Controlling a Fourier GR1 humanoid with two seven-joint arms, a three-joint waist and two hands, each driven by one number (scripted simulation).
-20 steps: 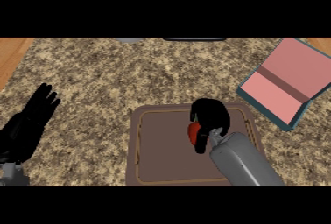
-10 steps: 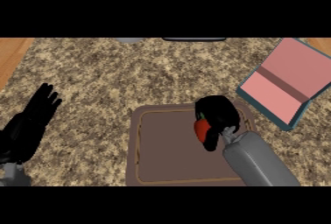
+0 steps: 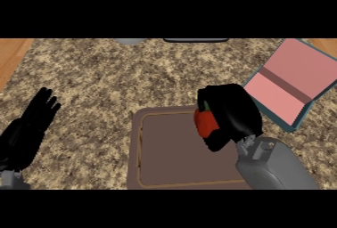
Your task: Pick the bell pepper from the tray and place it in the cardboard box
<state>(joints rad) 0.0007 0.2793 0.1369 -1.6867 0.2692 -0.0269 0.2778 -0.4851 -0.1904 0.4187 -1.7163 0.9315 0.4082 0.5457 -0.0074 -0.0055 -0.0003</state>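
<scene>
The red bell pepper (image 3: 205,122) with its green stem shows at the left side of my right hand (image 3: 232,115), whose fingers are curled round it above the right part of the brown tray (image 3: 164,151). Most of the pepper is hidden by the hand. The cardboard box (image 3: 294,82), pink inside with a dark teal rim, lies open at the right, just beyond the hand. My left hand (image 3: 30,129) rests open at the far left, fingers up.
A speckled granite counter (image 3: 132,75) runs under everything, with wooden strips at the top corners. A grey object (image 3: 130,41) and a dark object (image 3: 196,40) peek in at the far edge.
My right hand has carried the pepper up and to the right, from the tray's middle-right toward the box. The left hand has stayed put.
</scene>
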